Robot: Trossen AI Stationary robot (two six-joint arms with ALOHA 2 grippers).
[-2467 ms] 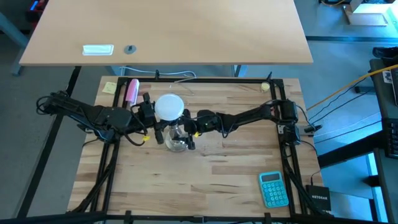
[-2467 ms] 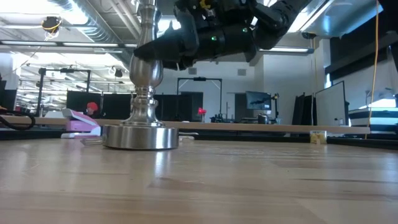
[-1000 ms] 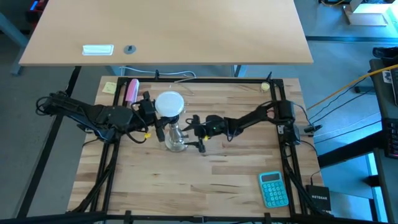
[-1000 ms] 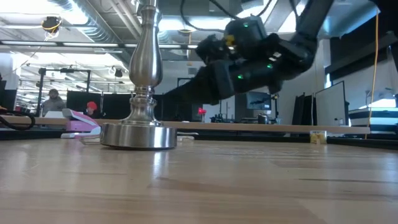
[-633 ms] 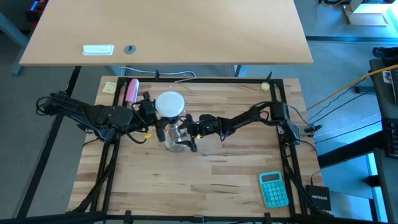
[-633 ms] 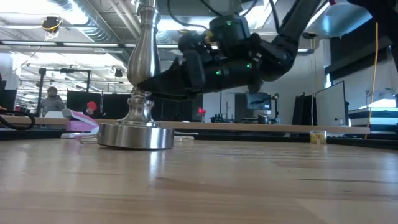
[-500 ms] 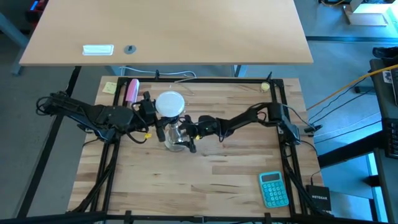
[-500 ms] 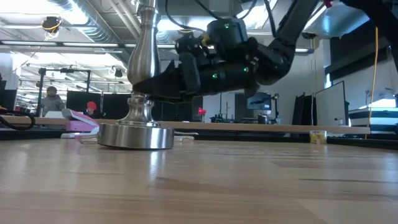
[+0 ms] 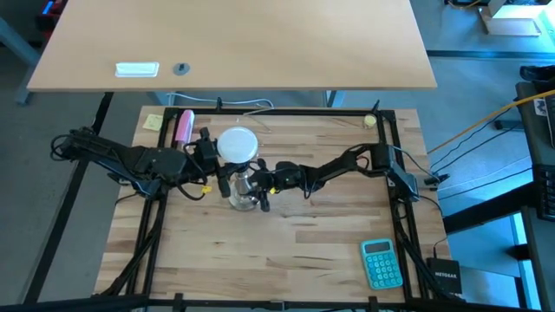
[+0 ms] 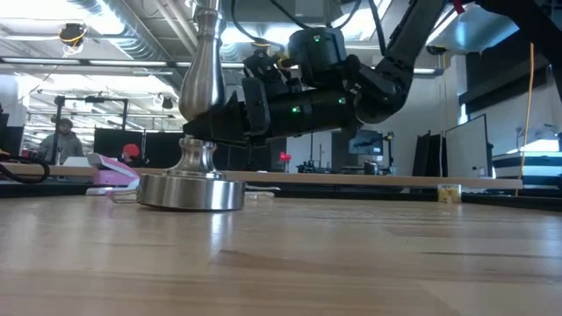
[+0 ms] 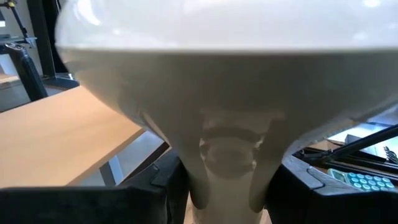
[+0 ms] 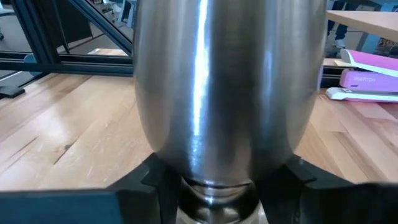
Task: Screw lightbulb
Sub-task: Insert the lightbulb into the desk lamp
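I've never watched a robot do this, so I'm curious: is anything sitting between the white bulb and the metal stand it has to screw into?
Nothing visible stands between them. The lightbulb sits directly over the metal stand, its narrow neck between the left gripper fingers. The right gripper clamps the stand's stem from the side. The joint itself is hidden.

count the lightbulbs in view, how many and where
1. The lightbulb sits atop the metal stand near the wooden table's middle, its neck between the left gripper's fingers. The right gripper clamps the stand's stem. None other shows, though arms hide some table.
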